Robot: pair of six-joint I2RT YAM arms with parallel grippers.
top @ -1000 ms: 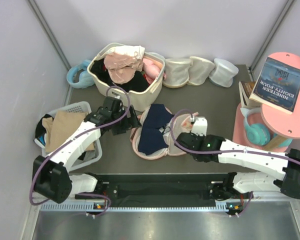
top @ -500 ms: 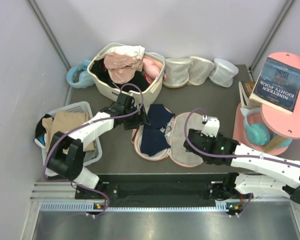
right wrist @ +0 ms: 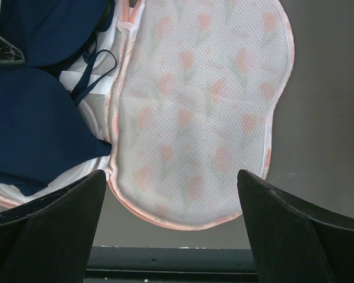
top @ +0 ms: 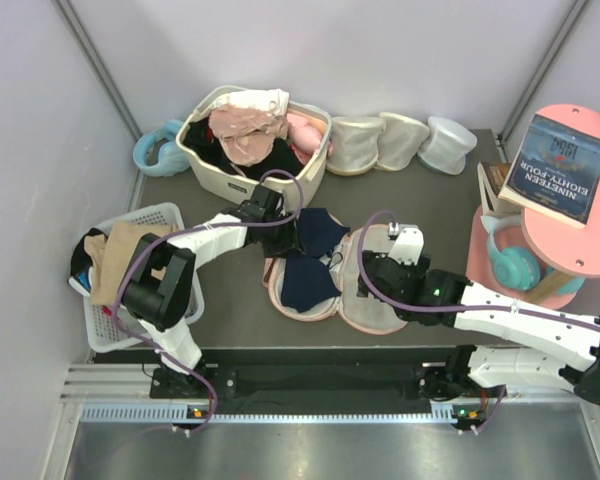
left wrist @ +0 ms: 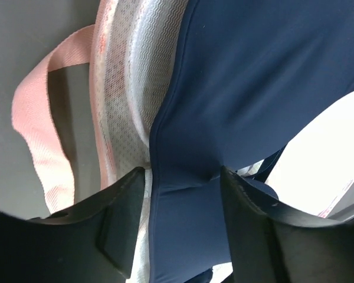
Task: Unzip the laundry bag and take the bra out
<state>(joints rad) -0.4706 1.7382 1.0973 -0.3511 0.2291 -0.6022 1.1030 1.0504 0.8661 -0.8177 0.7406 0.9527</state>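
Book point(top: 557, 167) title: "NINETEEN EIGHTY-FOUR"

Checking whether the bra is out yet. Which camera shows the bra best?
The top camera: both navy cups of the bra show, lying on the opened laundry bag. The left wrist shows only close-up patches of both cups; the right wrist catches part of the cups and a strap at its left edge.

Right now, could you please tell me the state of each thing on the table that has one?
Laundry bag, unzipped, both halves spread flat.
Bra, lying in the bag's left half, not yet lifted.
Left fingers, apart, straddling the bra's edge.
Right fingers, wide open over the bag's empty half, holding nothing.
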